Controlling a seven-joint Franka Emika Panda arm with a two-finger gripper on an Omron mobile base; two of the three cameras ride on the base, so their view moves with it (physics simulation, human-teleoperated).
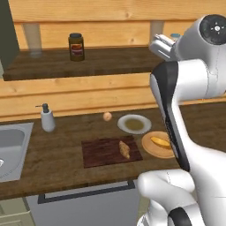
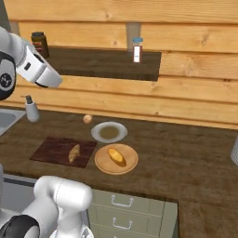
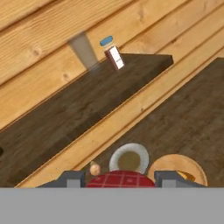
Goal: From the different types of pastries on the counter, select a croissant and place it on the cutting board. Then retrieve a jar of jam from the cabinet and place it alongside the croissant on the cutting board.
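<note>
A dark wooden counter [image 1: 62, 154] runs under a pale plank wall, with a recessed dark shelf [image 1: 106, 59] set into the wall above it. On the counter lie one cutting board [image 1: 103, 152], one white plate [image 1: 134, 124], one wooden plate [image 1: 152, 148] with a pastry [image 1: 160, 141] on it, one small round bun [image 1: 107, 116] and one soap dispenser [image 1: 47, 118] beside the sink [image 1: 13, 145]. One croissant [image 1: 124, 149] lies on the cutting board's right end, its long axis running from the board's near edge toward the wall. On the shelf stand one jam jar [image 1: 76, 47], upright at the left, and one small blue-capped bottle [image 2: 136, 50] further right. The arm reaches up to shelf height (elbow bent high), and the gripper [image 3: 119, 178] looks down at the counter, its fingers holding a red item between them.
</note>
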